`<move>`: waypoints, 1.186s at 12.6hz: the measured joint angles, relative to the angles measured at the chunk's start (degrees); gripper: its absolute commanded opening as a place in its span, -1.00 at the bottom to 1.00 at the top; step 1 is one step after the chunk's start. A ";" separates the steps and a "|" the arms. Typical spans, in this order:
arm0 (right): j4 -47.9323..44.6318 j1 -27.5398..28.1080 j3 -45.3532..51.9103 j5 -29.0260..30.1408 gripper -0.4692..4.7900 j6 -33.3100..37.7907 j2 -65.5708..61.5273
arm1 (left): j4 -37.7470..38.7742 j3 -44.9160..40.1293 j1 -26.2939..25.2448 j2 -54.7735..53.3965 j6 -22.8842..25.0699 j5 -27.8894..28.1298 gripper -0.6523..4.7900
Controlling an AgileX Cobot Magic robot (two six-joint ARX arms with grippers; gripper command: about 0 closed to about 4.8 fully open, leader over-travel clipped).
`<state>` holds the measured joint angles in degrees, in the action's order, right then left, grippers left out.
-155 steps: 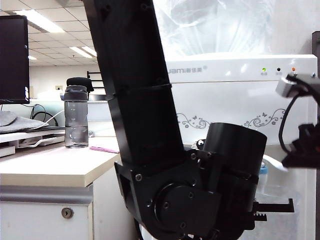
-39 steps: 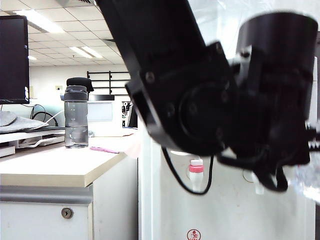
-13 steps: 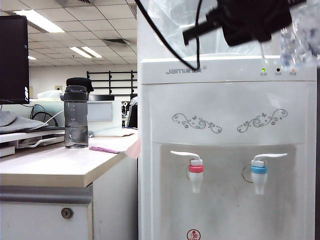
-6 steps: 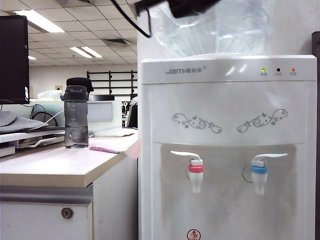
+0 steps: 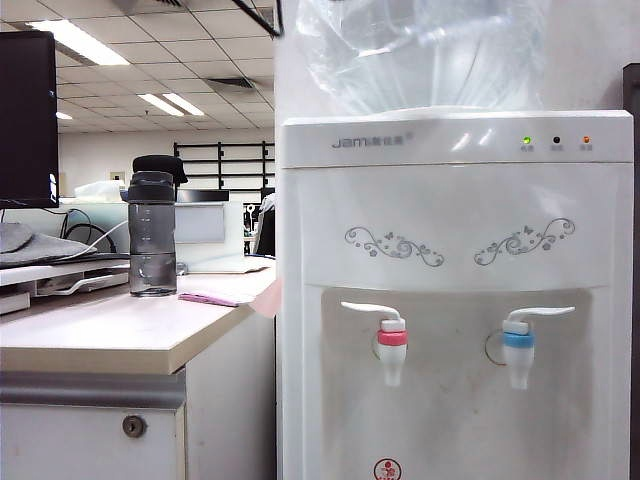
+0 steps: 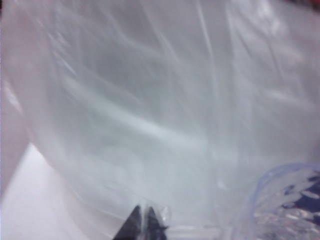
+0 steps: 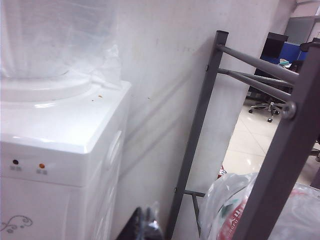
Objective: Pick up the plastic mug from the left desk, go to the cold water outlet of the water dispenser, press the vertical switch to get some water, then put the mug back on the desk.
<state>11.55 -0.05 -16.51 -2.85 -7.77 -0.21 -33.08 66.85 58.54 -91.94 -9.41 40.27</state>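
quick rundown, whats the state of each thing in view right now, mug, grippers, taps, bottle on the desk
plastic mug: held up beside the dispenser's big clear bottle, only its rim shows
left gripper: shut, seemingly on the mug's handle
right gripper: tips together, holding nothing
cold water outlet: lever up, no water running
red-collared tap: lever up, no water running
grey bottle: upright on the left desk, capped
water dispenser: green light lit

Rising out of the exterior view: black arm gone from in front of the water dispenser (image 5: 455, 300), only a sliver of cable (image 5: 270, 18) remaining at the top edge. Both taps, once covered, now showing in the lower right. Plastic mug (image 6: 292, 200) leaving that view too, now only in the left wrist view's lower right corner.
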 measured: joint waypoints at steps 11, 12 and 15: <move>0.00 0.00 0.00 0.00 -0.82 -0.02 0.00 | 6.16 -5.35 -3.54 9.29 0.52 0.39 -0.78; 0.00 0.00 0.00 0.00 -0.82 0.00 0.00 | 5.99 -5.73 -4.20 9.77 0.57 0.26 -0.78; 0.00 0.00 0.00 0.00 -0.82 0.00 0.00 | 5.77 -8.35 -7.30 11.45 0.59 0.15 -0.78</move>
<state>11.55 -0.05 -16.51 -2.85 -7.77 -0.21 -27.31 58.50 51.24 -80.49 -8.82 40.42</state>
